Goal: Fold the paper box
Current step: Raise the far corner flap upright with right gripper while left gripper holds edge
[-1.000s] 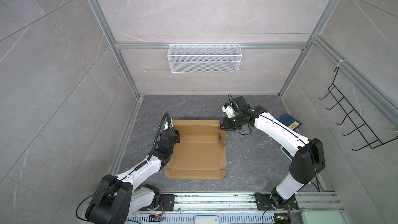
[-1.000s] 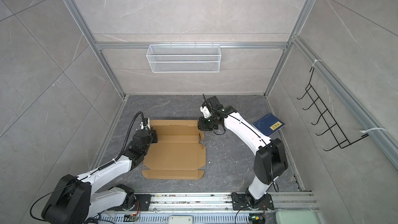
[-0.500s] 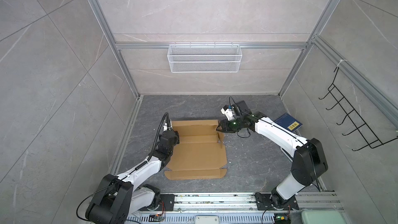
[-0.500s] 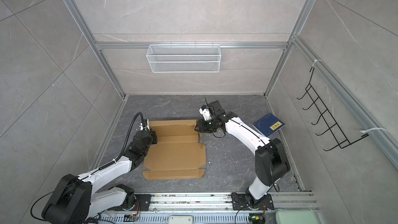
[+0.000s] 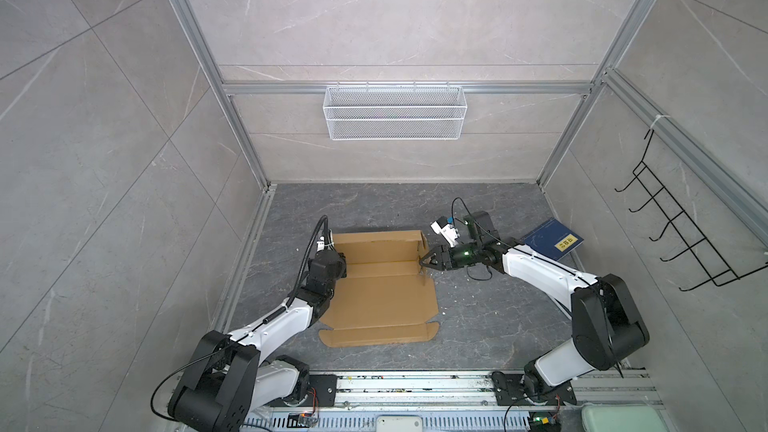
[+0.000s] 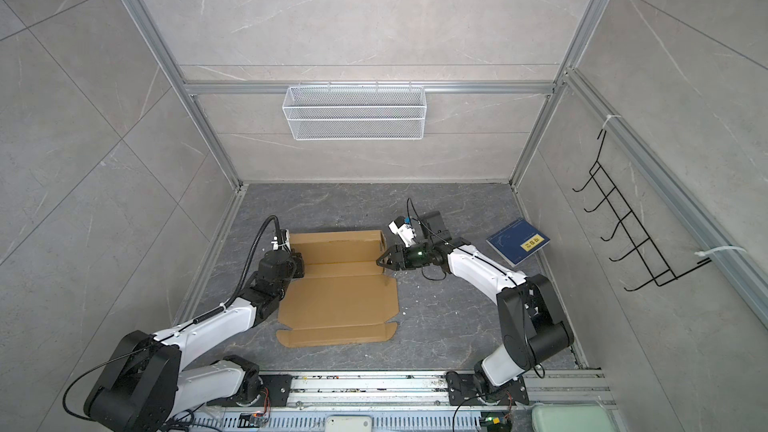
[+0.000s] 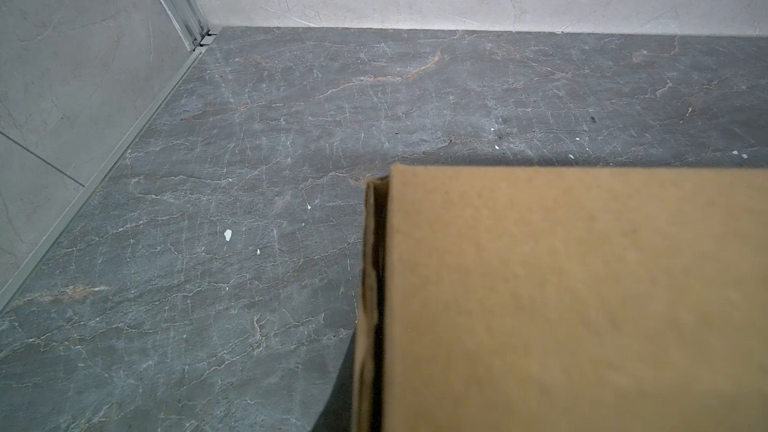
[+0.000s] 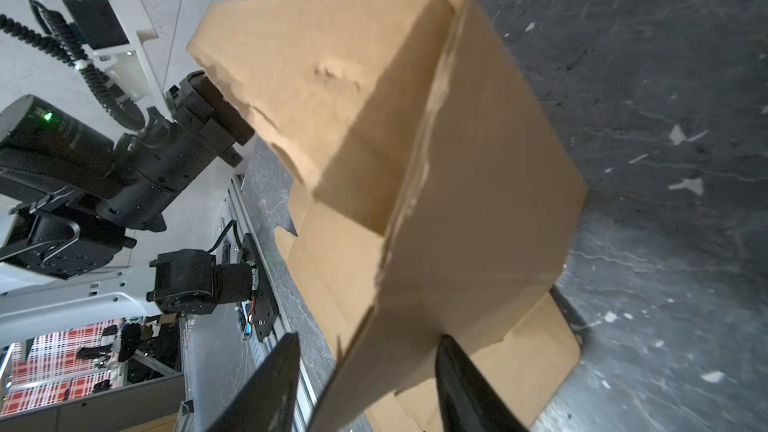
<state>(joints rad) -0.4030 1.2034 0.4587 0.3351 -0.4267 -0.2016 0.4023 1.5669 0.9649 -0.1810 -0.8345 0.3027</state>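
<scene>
The paper box (image 5: 380, 297) (image 6: 336, 297) is a brown cardboard sheet lying mostly flat on the dark floor, with its back panel and far corners raised. My left gripper (image 5: 340, 271) (image 6: 300, 270) sits at the box's left edge, shut on the raised left flap. That flap fills the left wrist view (image 7: 561, 305) and hides the fingers. My right gripper (image 5: 424, 264) (image 6: 379, 263) is at the right edge, open. In the right wrist view its two dark fingers (image 8: 286, 367) stand apart on either side of the upright right flap (image 8: 478, 160).
A dark blue book (image 5: 552, 238) (image 6: 517, 241) with a yellow label lies by the right wall. A white wire basket (image 5: 394, 118) hangs on the back wall and a black hook rack (image 5: 681, 234) on the right wall. The arms' base rail (image 5: 415, 384) runs along the front.
My right gripper has opened, letting go of the right flap, and has shifted slightly toward the front along that edge. The left arm has stayed in place.
</scene>
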